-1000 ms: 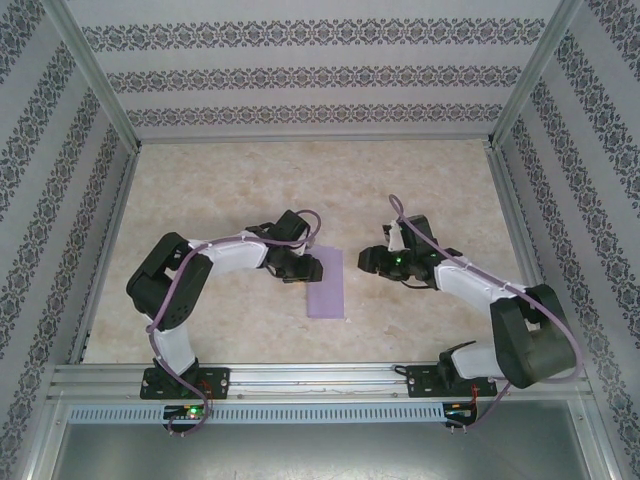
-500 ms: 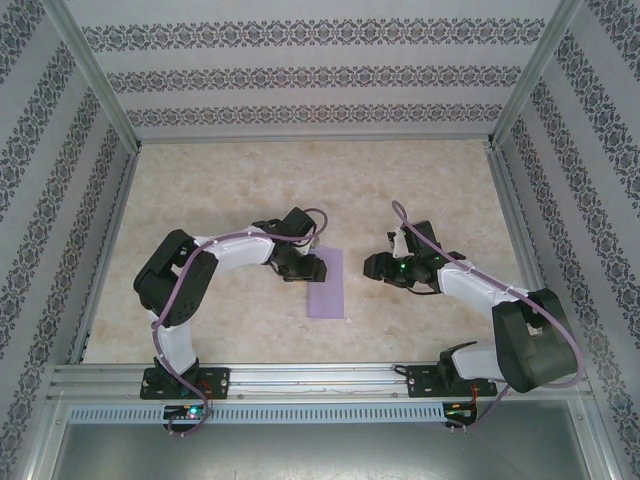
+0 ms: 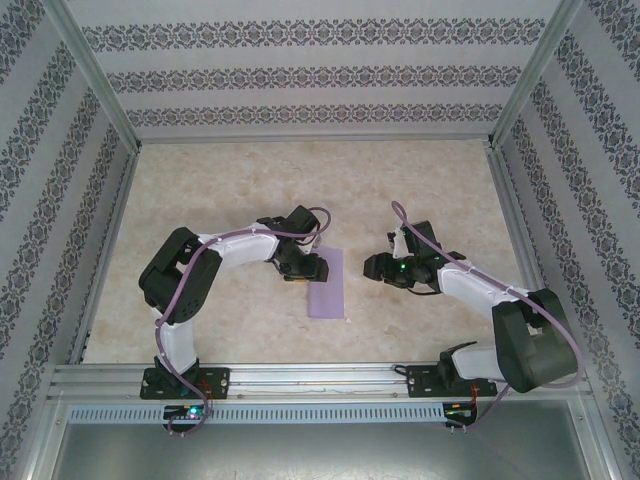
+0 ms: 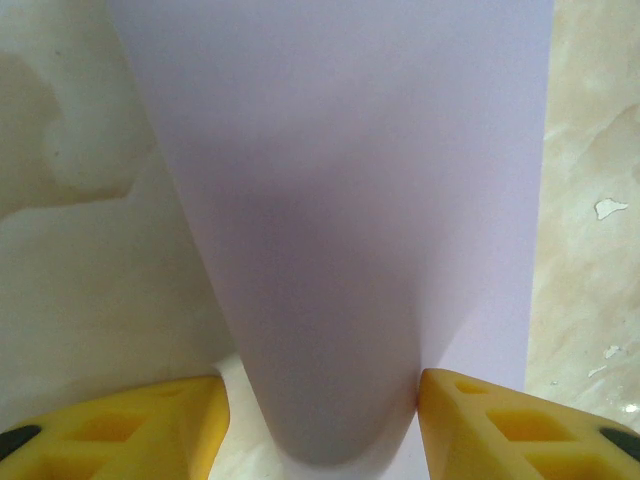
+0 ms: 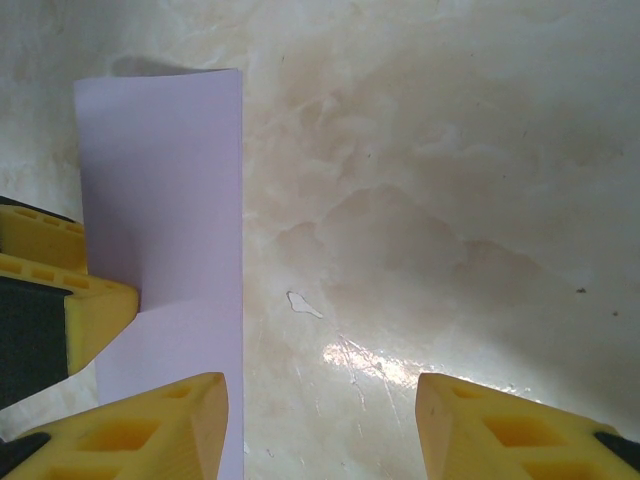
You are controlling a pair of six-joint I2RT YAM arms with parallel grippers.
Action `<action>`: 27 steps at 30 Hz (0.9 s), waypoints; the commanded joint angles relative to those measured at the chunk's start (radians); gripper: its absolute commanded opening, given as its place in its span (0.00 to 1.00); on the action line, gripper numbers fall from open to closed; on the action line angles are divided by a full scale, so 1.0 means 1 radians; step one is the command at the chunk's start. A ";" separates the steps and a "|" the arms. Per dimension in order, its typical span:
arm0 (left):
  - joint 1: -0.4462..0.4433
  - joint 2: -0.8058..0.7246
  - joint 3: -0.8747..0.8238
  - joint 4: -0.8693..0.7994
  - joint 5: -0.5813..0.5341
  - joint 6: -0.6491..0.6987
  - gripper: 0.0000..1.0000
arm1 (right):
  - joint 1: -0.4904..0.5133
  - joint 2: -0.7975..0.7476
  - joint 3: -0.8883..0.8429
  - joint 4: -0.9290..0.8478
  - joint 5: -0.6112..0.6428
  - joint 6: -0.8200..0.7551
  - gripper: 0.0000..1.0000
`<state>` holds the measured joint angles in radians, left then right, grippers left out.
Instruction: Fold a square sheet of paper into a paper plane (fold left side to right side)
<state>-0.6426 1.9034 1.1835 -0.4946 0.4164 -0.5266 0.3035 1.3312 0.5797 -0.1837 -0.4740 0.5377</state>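
Note:
The square sheet of paper lies folded into a narrow lavender strip at the table's middle. My left gripper sits low at the strip's left edge. In the left wrist view the paper bulges into a rounded, uncreased fold between the yellow fingers; the right finger touches it and the left one stands clear, so the left gripper is open. My right gripper hovers just right of the strip. In its own view the right gripper is open over bare table, with the paper by its left finger.
The marble-patterned table is bounded by aluminium posts and patterned walls on three sides. A small white chip marks the surface near the strip's right edge. The left gripper's yellow finger rests on the paper in the right wrist view.
The left gripper's jaws have widened around the paper's fold, and its arm has shifted slightly right. The right gripper dropped a little toward the near edge, then slowed.

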 commanded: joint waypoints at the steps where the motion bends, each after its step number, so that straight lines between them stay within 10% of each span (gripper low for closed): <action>1: -0.060 0.126 -0.036 0.092 0.015 0.033 0.56 | 0.009 0.012 0.004 -0.009 -0.030 -0.018 0.52; 27: -0.060 0.120 -0.033 0.073 -0.014 0.039 0.56 | 0.197 0.336 0.079 0.265 -0.126 0.130 0.01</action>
<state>-0.6476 1.9057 1.1915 -0.5072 0.4049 -0.5259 0.4892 1.6463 0.6533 0.0692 -0.6167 0.6712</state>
